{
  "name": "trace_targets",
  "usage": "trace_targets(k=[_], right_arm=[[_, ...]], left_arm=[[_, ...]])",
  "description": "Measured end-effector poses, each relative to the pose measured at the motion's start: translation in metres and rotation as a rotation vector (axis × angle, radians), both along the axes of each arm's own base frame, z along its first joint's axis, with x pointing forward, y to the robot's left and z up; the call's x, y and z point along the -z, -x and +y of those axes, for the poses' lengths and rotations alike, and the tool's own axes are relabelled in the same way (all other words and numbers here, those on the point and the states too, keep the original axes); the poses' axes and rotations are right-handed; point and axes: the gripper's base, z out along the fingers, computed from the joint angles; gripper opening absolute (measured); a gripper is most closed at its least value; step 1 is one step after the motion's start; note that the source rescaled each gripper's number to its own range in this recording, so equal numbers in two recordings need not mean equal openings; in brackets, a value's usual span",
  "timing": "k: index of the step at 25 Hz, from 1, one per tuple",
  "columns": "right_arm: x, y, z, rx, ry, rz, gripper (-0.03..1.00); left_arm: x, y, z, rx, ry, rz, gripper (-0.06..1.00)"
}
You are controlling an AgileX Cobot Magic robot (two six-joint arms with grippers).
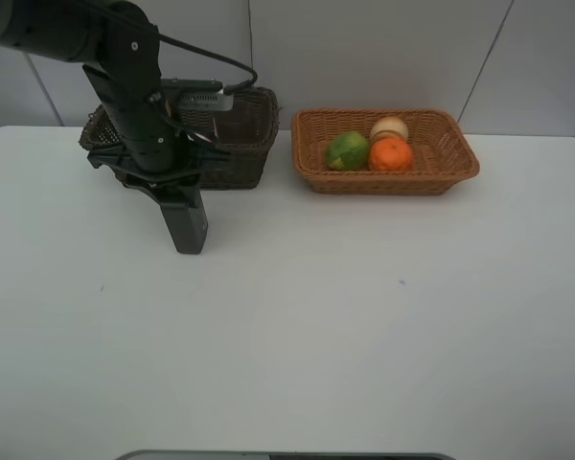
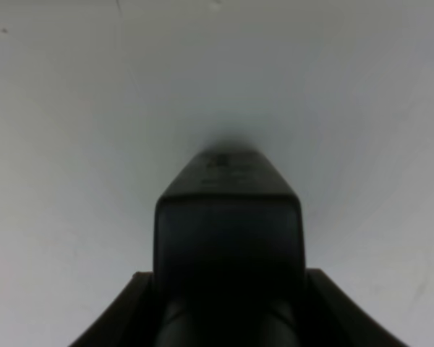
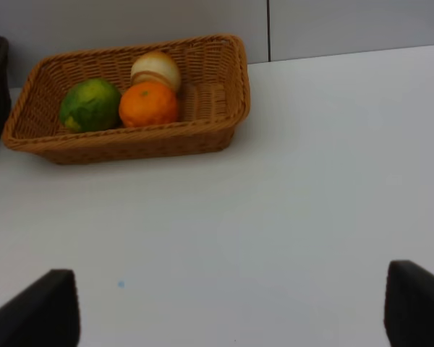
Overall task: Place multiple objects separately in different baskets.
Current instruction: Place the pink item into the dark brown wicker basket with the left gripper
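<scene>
on white table (image 1: 364, 316): left gripper (image 1: 189, 230) around dark box (image 2: 228, 217), grip uncertain.
tan basket (image 1: 450, 158): lime (image 1: 348, 150), orange (image 1: 391, 154), peach (image 1: 390, 127); right gripper (image 3: 231, 307) wide.

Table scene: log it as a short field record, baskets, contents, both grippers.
tan basket: back right of the table, shallow
tan basket contents: lime, orange, peach-like fruit
dark basket: back left, partly hidden by left arm, contents not visible
left gripper: around a dark grey box standing on the table in front of the dark basket
right gripper: open, empty, over bare table
</scene>
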Motion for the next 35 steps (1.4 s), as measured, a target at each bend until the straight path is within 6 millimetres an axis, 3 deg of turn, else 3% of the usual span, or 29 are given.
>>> trace_targets(k=[20,23,28,35], right_arm=[[0.0,0.0,0.0,0.0,0.0,0.0,0.83],[0.0,0.0,0.0,0.0,0.0,0.0,0.83],[0.0,0.0,0.0,0.0,0.0,0.0,0.83],[0.0,0.0,0.0,0.0,0.0,0.0,0.83]], left_arm=[[-0.005,0.0,0.0,-0.033,0.008,-0.002,0.44],[-0.029,-0.001,0.002,-0.025,0.003,-0.039,0.44],[-0.088,-0.005,0.007,0.021,-0.031,-0.169,0.44],[-0.128,-0.025,0.011,0.07,-0.124,-0.389,0.44]])
